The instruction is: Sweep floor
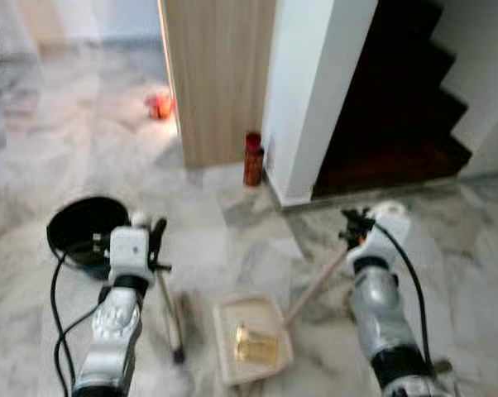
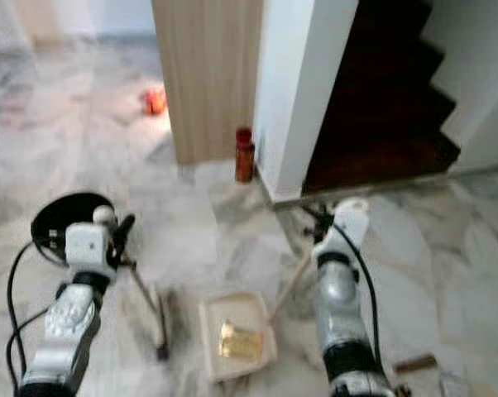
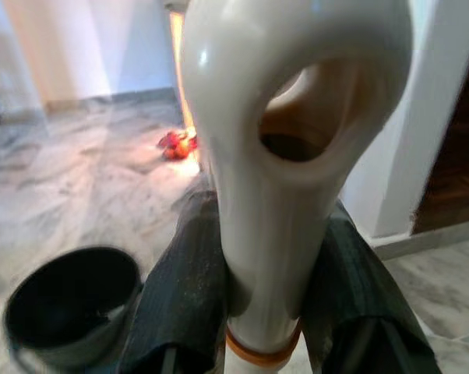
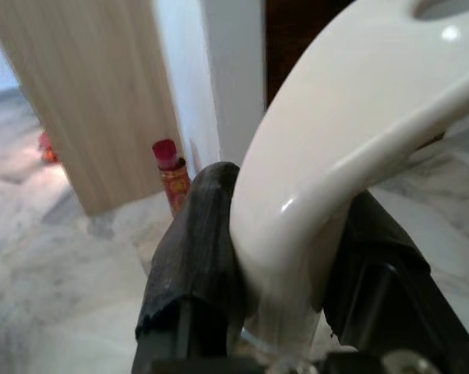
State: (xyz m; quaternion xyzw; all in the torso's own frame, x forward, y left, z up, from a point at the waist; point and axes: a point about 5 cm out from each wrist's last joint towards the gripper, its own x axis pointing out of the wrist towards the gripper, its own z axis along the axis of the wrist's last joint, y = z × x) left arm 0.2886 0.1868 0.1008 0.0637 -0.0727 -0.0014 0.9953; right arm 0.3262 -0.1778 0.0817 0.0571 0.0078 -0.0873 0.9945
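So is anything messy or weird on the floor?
Some things lie about on the marble: a red-capped bottle standing by the wall corner, a small red thing near the wooden panel, and a black bowl on the floor. Gold scraps already sit in the dustpan.

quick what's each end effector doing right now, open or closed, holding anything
Left end effector: closed on the broom handle.
Right end effector: closed on the dustpan handle.
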